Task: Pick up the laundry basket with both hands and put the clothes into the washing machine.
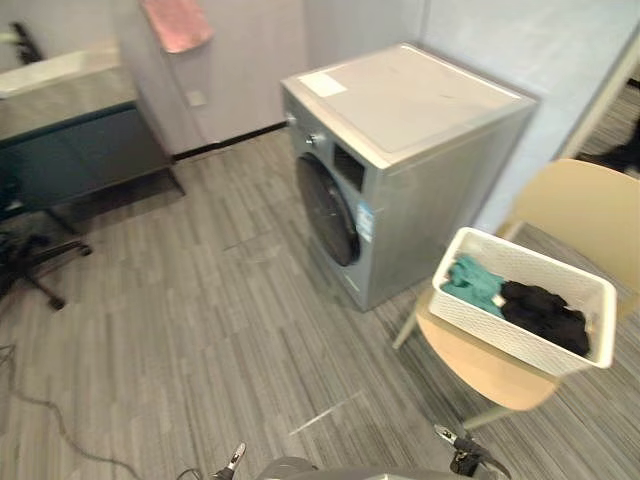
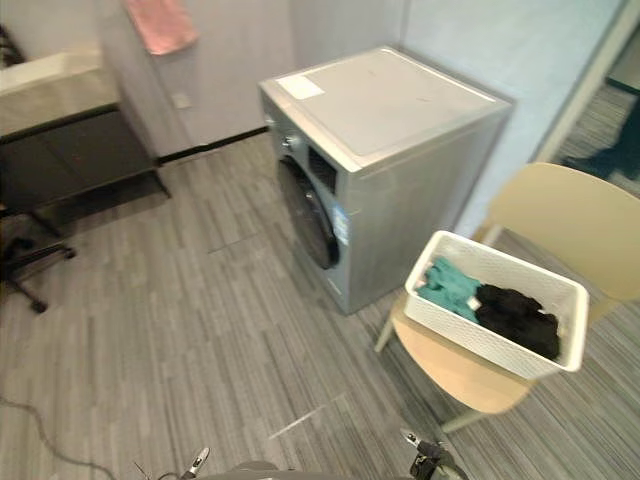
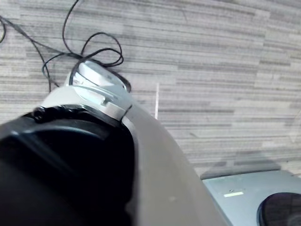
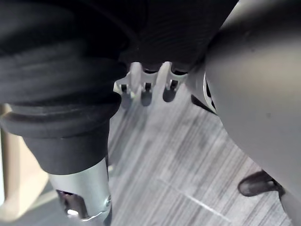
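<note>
The laundry basket (image 1: pixel 523 340), white with woven-look walls, sits in the lower right of my left eye view on the seat of a pale beige chair (image 1: pixel 590 205). The clothes are inside it: a teal garment (image 1: pixel 474 281) at the end nearer the middle of the frame, and a black garment (image 1: pixel 545 312) touching it on the right. Neither of my hands is on the basket.

My right hand (image 4: pixel 136 77) hangs low, well apart from the basket. In the right wrist view its fingers are relaxed and hold nothing, with grey striped floor (image 1: pixel 190 330) past them. My left hand (image 1: pixel 232 460) just peeks in at the bottom edge of the left eye view, left of centre. I cannot tell how far open it is, but it holds nothing.

Just beside the chair, in the upper middle of the frame, stands the silver washing machine (image 1: pixel 420 110). Its round dark door (image 1: pixel 327 208) faces the open floor at the left and looks closed. A pink towel (image 1: pixel 176 22) hangs on the wall at the top left, above a grey counter (image 1: pixel 60 95) over a dark cabinet.
</note>
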### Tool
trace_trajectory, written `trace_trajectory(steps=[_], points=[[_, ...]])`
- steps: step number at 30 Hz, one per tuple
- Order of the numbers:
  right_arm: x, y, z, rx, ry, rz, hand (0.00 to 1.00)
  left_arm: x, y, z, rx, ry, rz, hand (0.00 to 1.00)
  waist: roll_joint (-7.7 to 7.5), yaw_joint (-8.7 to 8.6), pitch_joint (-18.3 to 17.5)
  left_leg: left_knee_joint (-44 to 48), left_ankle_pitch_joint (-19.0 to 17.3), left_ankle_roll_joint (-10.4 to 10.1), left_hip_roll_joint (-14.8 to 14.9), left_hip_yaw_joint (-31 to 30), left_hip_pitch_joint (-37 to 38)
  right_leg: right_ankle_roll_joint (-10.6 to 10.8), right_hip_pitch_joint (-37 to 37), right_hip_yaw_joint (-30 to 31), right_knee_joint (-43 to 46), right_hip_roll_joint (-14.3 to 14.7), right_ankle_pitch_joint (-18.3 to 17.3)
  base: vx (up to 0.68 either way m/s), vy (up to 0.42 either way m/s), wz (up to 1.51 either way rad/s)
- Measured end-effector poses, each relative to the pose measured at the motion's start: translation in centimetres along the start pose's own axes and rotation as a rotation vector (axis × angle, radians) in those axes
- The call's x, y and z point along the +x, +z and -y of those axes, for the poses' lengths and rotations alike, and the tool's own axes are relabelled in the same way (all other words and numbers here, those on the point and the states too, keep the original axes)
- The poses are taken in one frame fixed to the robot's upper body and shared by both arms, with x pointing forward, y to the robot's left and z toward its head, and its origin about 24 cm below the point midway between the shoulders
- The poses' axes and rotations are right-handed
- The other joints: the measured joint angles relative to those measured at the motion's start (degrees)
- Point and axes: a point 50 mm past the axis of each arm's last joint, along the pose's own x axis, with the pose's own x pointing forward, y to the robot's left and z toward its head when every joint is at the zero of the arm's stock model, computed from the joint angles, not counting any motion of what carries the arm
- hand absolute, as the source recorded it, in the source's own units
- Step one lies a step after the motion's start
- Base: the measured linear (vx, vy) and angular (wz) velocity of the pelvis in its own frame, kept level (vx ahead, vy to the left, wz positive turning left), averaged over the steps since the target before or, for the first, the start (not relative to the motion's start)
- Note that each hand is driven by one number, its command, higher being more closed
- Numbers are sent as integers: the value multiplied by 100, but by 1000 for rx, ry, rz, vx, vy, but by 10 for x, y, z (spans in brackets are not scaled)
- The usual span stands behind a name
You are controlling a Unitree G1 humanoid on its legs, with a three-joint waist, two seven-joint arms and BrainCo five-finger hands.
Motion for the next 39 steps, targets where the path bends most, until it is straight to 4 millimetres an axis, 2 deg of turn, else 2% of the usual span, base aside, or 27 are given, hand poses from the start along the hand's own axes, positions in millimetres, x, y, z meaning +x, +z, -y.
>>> trace_trajectory(steps=[1, 2, 3, 4, 5, 7, 8, 9, 10, 12, 14, 15, 17, 18, 19, 20, 21, 22, 23, 24, 26, 28, 30, 31, 33, 34, 39], points=[[0, -2, 1, -15, 8, -2, 0, 0, -1, -4, 18, 6, -4, 0, 71, -5, 50, 126, -67, 107, 86, -253, 1, 275, -395, 1458, 273, 444, -648, -2, 60, 120], [-1, -6, -4, -12, 31, -9, 0, 0, -1, -9, 14, 21, -7, 0, 9, -12, 37, 231, -124, 189, 105, -460, -129, 423, -695, 2506, 318, 1110, -1110, -45, -77, 130], [-2, -14, -12, -3, 57, -27, 0, 1, 2, -16, 10, 38, -3, 0, -224, -39, 57, 340, -180, 234, 38, -620, -269, 407, -998, 3411, 187, 1886, -1273, -66, -129, 106], [-3, -20, -19, 4, 76, -43, 0, 1, 5, -21, -3, 53, 2, 0, -419, -26, 100, 415, -220, 243, -78, -638, -341, 351, -1062, 3568, -2, 2078, -1323, -39, -99, 88], [-5, -29, -22, 12, 90, -68, 0, 2, 9, -23, -2, 57, 8, 0, -546, 27, 84, 650, -359, 225, -75, -638, -487, 351, -920, 3655, -156, 2050, -1417, -38, -32, 48], [-5, -25, -23, 68, 95, -40, 0, 2, 2, -19, -60, 64, -20, 0, -454, 19, 218, 941, -844, 535, 66, -722, -618, 386, -1415, 3380, 850, 2013, -1293, -72, -61, 15], [-5, -22, -21, 93, 93, -24, 0, 2, 4, -19, -56, 65, -18, 0, -346, -7, 278, 938, -859, 541, 133, -758, -565, 501, -1535, 3380, 860, 2068, -1447, -80, -120, 9], [-7, -24, -21, 130, 96, -15, 0, 3, 12, -14, -51, 53, 7, 0, -331, -6, 232, 806, -882, 504, 261, -839, -584, 525, -1511, 3301, 29, 2273, -1542, -32, -152, 42], [-9, -30, -27, 153, 112, -25, 0, 5, 28, -12, -47, 49, 59, 0, -518, -35, 196, 533, -859, 466, 230, -953, -544, 424, -1515, 3325, -595, 2393, -1313, -13, -186, 60], [-10, -36, -28, 180, 111, -34, 0, 6, 43, -9, -32, 40, 99, 0, -655, -131, 95, 974, -871, 324, 210, -987, -634, 384, -1470, 3206, -751, 2431, -1284, 155, -160, 64], [-9, -27, -16, 166, 85, 4, 0, 5, 36, 5, -54, 12, 90, 0, -250, -162, -29, 1655, -1297, 102, 513, -1152, -695, 278, -1425, 2981, -714, 2776, -1278, 234, -102, 34], [-9, -26, -15, 165, 82, 8, 0, 5, 36, 7, -51, 6, 89, 0, -184, -174, -67, 1846, -1360, 161, 535, -1183, -744, 187, -1391, 2947, -677, 2845, -1332, 140, -32, 7], [-11, -32, -10, 167, 61, -6, 0, 4, 28, 8, -55, 5, 69, 0, -33, -171, -286, 2076, -1476, 5, 789, -1274, -750, 113, -1220, 2891, -757, 3161, -1463, 200, -61, 1], [-11, -34, -11, 171, 59, -12, 0, 4, 31, 7, -54, 8, 82, 0, -80, -262, -419, 2767, -1380, -154, 825, -1290, -1052, 92, -1085, 2804, -898, 3269, -1455, 318, -70, 10], [-11, -33, -12, 165, 62, -9, 0, 4, 34, 9, -57, 3, 95, 0, -23, -288, -417, 3537, -1175, -514, 841, -1360, -1380, 95, -954, 2793, -947, 3377, -1463, 355, -49, -1], [-10, -30, -12, 147, 67, 1, 0, 4, 36, 11, -58, -3, 103, 0, 45, -260, -388, 4647, -538, -991, 909, -1305, -1855, 62, -696, 2858, -1040, 3528, -1491, 265, -23, -28], [-10, -29, -12, 143, 68, 2, 0, 4, 35, 11, -61, -3, 103, 0, 59, -232, -381, 5079, -60, -976, 936, -1198, -2006, 22, -533, 2969, -1126, 3589, -1511, 286, 12, -75], [-11, -30, -14, 137, 71, -3, 0, 4, 35, 4, -54, 13, 102, 0, -50, -105, -339, 5727, 479, -778, 1072, -865, -2207, -36, -207, 3247, -1312, 3578, -1500, 223, 24, -77], [-10, -30, -16, 127, 76, -3, 0, 4, 33, 2, -53, 18, 99, 0, -65, -89, -330, 5890, 260, -520, 1115, -728, -2323, -38, -47, 3349, -1424, 3568, -1490, 352, 54, -100], [-10, -27, -20, 108, 84, 3, 0, 3, 30, -1, -53, 28, 92, 0, -79, -96, -330, 5778, -277, -126, 1126, -477, -2648, -39, 216, 3635, -1659, 3481, -1479, 284, 77, -72], [-9, -23, -27, 92, 96, 10, 0, 3, 25, -4, -73, 35, 79, 0, -135, 33, -348, 4882, -574, -83, 1122, -421, -3009, -23, 373, 4064, -1873, 3292, -1492, 324, 191, -110], [-9, -18, -41, 78, 133, 17, 0, 2, 18, -11, -110, 56, 62, 0, -185, 37, -255, 3165, -531, -108, 1135, -602, -3097, 114, 553, 4411, -2095, 3074, -1539, 311, 299, -100], [-9, -16, -43, 78, 139, 37, 0, 0, 9, -18, -177, 81, 40, 0, -55, 36, -249, 1187, -332, -171, 1258, -980, -2880, 403, 799, 4681, -2124, 2935, -1833, 378, 479, -62], [-10, -22, -44, 79, 142, 21, 0, -1, 5, -27, -207, 105, 32, 0, -151, 55, -314, 1323, 394, -463, 1077, -841, -2821, 478, 929, 4822, -2080, 2701, -2044, 405, 449, -40], [-13, -36, -56, 90, 167, -28, 0, -1, 13, -38, -235, 135, 64, 0, -527, 29, -371, 1637, 463, -532, 821, -644, -2885, 399, 889, 5262, -1945, 2438, -1944, 404, 355, -30], [-13, -37, -60, 74, 177, -38, 0, 0, 15, -39, -260, 143, 70, 0, -593, 53, -378, 1791, 430, -564, 801, -498, -2866, 444, 759, 5523, -1696, 2378, -1709, 366, 328, -36], [-10, -35, -46, 72, 147, -35, 0, -1, 0, -32, -235, 128, 10, 0, -567, -26, -364, 1976, -54, -98, 440, 84, -2126, 566, 383, 5988, -238, 2001, -679, 309, 302, -39]])
